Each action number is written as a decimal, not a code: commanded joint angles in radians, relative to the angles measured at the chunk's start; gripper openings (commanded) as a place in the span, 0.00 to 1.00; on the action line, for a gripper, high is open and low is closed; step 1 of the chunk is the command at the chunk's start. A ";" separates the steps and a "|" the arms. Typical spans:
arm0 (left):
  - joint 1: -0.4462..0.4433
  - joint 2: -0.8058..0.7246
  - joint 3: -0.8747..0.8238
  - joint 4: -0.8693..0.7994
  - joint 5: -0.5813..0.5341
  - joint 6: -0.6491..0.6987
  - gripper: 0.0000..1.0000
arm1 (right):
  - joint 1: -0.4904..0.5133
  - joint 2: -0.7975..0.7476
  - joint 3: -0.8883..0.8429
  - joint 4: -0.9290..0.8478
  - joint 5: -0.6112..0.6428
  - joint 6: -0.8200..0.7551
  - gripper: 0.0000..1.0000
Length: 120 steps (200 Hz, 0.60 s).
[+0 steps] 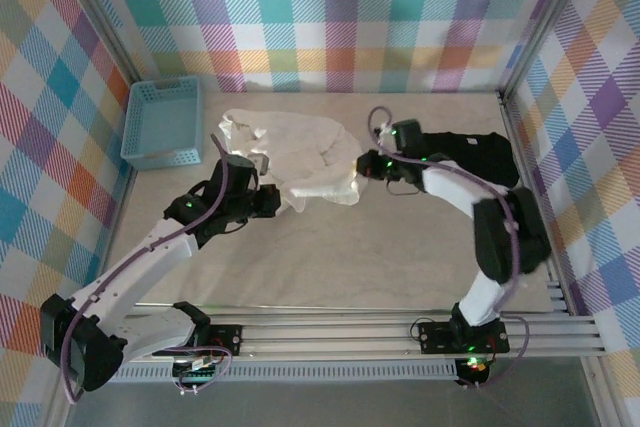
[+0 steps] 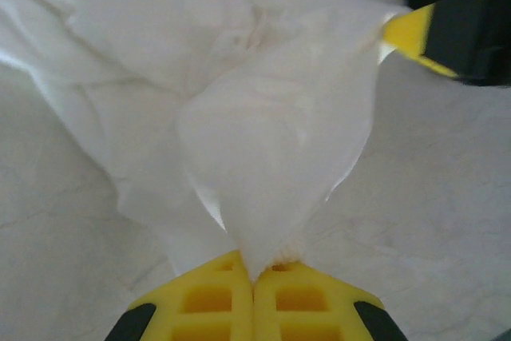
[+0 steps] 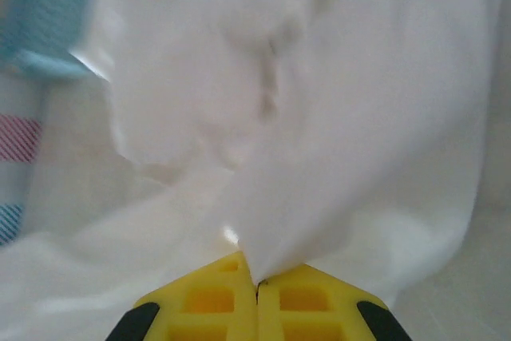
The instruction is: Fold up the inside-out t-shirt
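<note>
A blue basket (image 1: 162,122) sits at the far left corner of the worktop (image 1: 330,257). Just right of it lies the white t-shirt (image 1: 300,152), in the far half of the worktop and left of the middle. It is bunched into a rumpled heap, not spread flat. The heap's long axis runs slantwise, from the far end beside the basket toward the near right. No neck, hem or sleeve can be told apart, so I cannot say which way the shirt points. The cloth is plain, thin and soft, with deep folds and creases and no print.

The left gripper (image 1: 272,197) is at the near left edge of the heap. In the left wrist view its yellow fingers (image 2: 207,297) are pressed together on a pinch of the white cloth, which rises from them in a taut fan. The right gripper (image 1: 362,165) is at the right edge of the heap. In the right wrist view its fingers (image 3: 211,297) are likewise closed tight on a fold of the shirt. The cloth between the two grippers is lifted and pulled, sagging in the middle.

A black garment (image 1: 480,152) lies near the far right corner, behind the right arm and apart from the shirt.
</note>
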 commanded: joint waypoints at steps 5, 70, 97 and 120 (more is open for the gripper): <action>0.013 -0.073 0.143 0.021 -0.005 0.030 0.00 | -0.011 -0.247 0.097 -0.058 0.066 -0.075 0.00; 0.025 -0.046 0.276 -0.077 -0.159 0.123 0.00 | -0.012 -0.330 0.155 -0.144 0.134 -0.095 0.00; 0.036 0.013 0.221 -0.079 -0.166 0.111 0.00 | -0.011 -0.197 0.159 -0.168 0.181 -0.103 0.05; 0.042 0.089 0.170 -0.038 -0.138 0.088 0.00 | -0.011 -0.049 0.176 -0.217 0.218 -0.132 0.10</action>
